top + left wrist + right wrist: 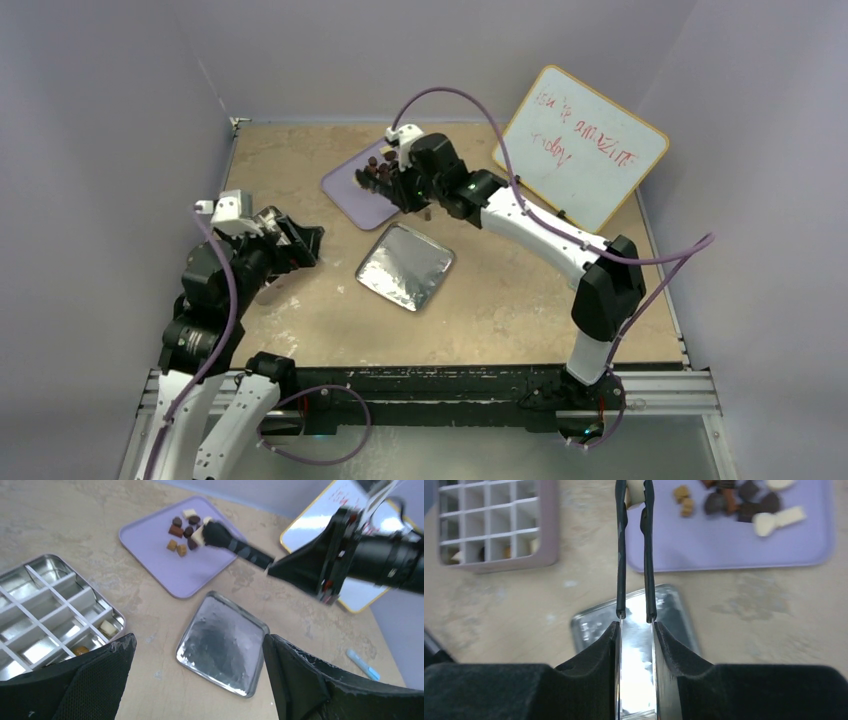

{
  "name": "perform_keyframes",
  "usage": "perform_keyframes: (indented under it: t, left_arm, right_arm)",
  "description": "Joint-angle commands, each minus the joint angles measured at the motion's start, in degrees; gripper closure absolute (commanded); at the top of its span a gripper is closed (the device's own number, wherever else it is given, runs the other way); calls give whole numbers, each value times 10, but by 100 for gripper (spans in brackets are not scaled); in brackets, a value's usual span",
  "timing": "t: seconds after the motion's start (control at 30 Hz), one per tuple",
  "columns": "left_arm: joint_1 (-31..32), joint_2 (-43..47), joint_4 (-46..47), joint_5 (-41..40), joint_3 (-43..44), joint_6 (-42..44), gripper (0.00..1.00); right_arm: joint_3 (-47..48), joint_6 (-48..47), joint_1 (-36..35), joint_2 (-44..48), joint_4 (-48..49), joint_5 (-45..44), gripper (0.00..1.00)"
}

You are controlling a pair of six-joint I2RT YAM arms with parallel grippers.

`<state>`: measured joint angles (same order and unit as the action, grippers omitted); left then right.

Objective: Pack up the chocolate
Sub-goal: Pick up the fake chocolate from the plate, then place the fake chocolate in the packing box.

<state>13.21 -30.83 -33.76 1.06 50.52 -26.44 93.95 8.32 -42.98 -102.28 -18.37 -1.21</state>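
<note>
well, your right claw (634, 630) is squeezed on the black tongs (621, 555), and the tongs pinch one white lump (635, 492) over the purple tray (724, 545). the other chocolate lumps (182, 532), dark, brown and white, lie in a small bunch on that tray. four more lumps (107, 628) sit in cells of the tin box (45, 605). your left claw (200, 680) is spread wide near the box and holds nothing. the silver square (222, 642) lies flat on the tabletop (75, 520), near both box and tray.
</note>
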Motion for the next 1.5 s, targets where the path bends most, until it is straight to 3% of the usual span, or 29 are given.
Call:
perform_keyframes:
  t: [0.0, 0.33, 0.8, 1.2, 1.47]
  left_arm:
    - [2, 49, -4, -52, 47, -22, 4]
    - [2, 118, -7, -84, 80, -30, 4]
    - [2, 124, -26, -83, 82, -31, 4]
    - [2, 115, -13, -74, 63, -32, 4]
    - [2, 124, -16, -76, 47, -32, 4]
  right_arm:
    - [-26, 47, -49, 21, 73, 45, 89]
    - [41, 53, -128, -59, 78, 55, 87]
    - [165, 43, -147, -188, 43, 42, 82]
    - [177, 28, -148, -189, 28, 15, 65]
    - [163, 27, -148, -175, 35, 31, 60]
